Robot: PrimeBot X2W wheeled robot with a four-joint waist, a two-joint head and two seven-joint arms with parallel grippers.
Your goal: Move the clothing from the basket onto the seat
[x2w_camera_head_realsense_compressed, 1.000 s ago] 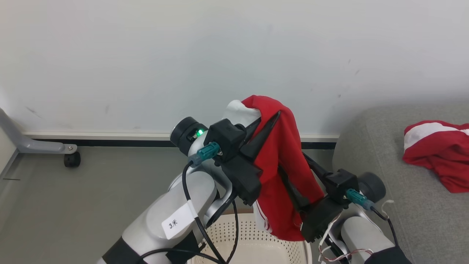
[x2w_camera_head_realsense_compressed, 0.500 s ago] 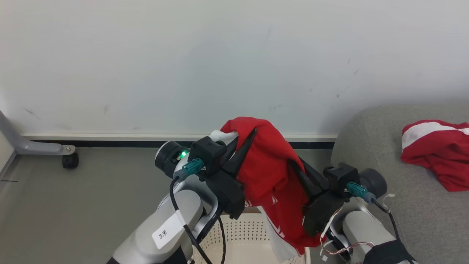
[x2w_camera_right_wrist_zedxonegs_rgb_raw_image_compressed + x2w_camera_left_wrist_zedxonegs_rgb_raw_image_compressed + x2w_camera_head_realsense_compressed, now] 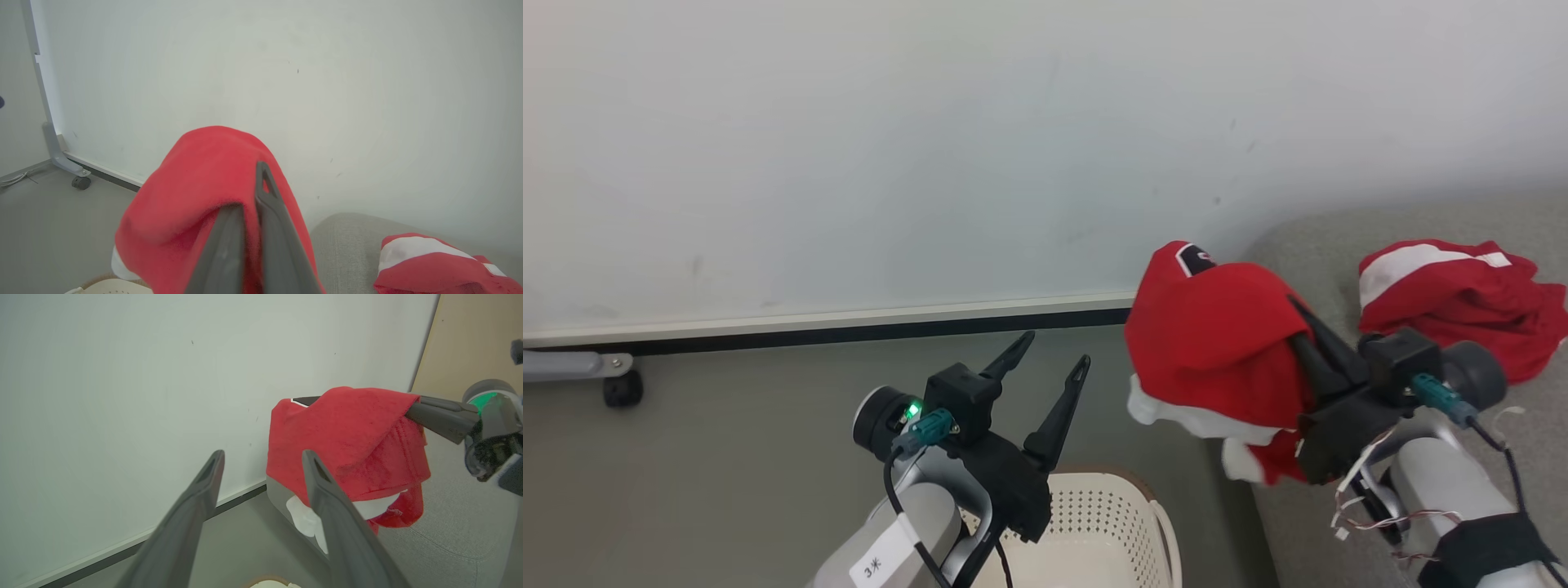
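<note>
Silver forearm [image 3: 915,523], black left end effector [image 3: 1058,346], teal connector [image 3: 931,425], green LED [image 3: 913,407]

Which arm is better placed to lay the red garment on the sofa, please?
Right. The right tool is shut on the red garment beside the sofa; the left tool stands open and empty near the basket.

Red garment [image 3: 1217,343] edged in white with a small dark patch, second red garment [image 3: 1462,302] crossed by a white band, sofa [image 3: 1547,441] upholstered in light grey, basket [image 3: 1103,514] in cream-white dotted with holes, rimmed in brown
</note>
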